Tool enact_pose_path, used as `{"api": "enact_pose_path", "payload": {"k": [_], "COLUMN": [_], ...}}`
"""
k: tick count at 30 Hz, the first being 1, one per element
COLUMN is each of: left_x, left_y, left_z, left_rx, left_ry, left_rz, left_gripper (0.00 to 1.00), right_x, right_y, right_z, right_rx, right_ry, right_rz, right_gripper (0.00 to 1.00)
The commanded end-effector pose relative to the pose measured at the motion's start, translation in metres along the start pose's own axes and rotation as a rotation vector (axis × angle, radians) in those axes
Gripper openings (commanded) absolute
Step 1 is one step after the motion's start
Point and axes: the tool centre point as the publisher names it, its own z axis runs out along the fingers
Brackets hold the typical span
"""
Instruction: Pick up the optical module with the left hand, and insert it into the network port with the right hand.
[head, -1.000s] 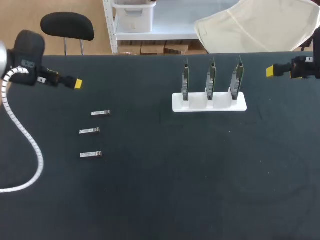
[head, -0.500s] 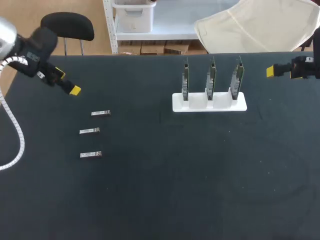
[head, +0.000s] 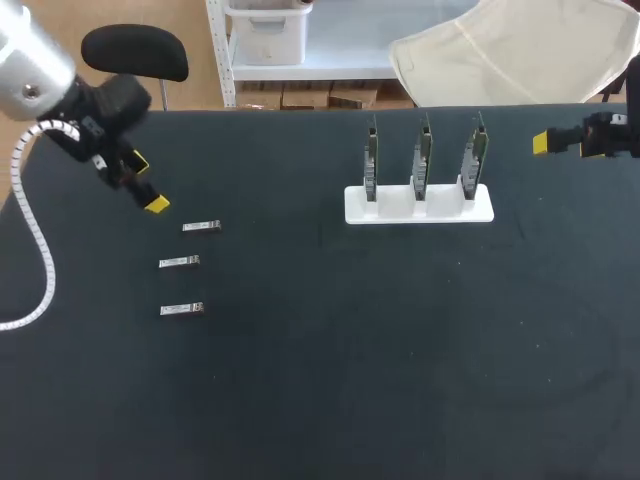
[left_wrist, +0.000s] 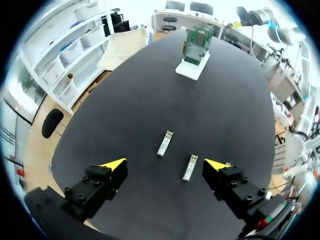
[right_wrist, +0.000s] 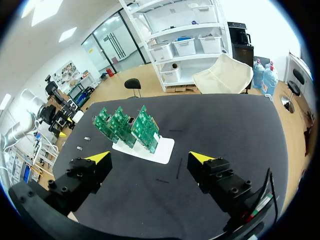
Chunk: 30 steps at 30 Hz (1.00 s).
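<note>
Three small silver metal optical modules (head: 201, 227) lie in a column on the black table (head: 330, 400), toward nine o'clock from its middle, each apart from the others and untouched. The left gripper (head: 155, 203) hangs near the farthest module, at its ten o'clock, with its yellow-tipped fingers spread wide and nothing between them. From the left wrist, two of the modules (left_wrist: 164, 143) lie on the table ahead of that released gripper (left_wrist: 165, 165). A white slotted stand (head: 420, 210) holding three upright green circuit boards (head: 422, 155) sits toward one o'clock. The right gripper (head: 541, 143) is also released and empty, well apart from the stand at its two o'clock.
</note>
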Motion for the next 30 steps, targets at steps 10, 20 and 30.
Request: {"api": "enact_pose_path", "payload": {"k": [10,20,30], "left_x": [0.000,0.000,-0.002], "left_y": [0.003,0.007,0.006], "left_z": [0.032,0.048,0.058], "left_rx": [-0.024,0.010,0.011], "left_ry": [0.135,0.181,0.200], "left_rz": [0.132,0.169,0.211], "left_gripper": [1.00,1.00,1.00], "right_x": [0.001,0.001,0.001], "right_y": [0.002,0.002,0.002], "right_z": [-0.001,-0.001,-0.001], "right_rx": [0.009,0.009,0.009], "right_ry": [-0.001,-0.001,-0.001], "right_rz": [0.000,0.000,0.000], "right_gripper": [1.00,1.00,1.00]}}
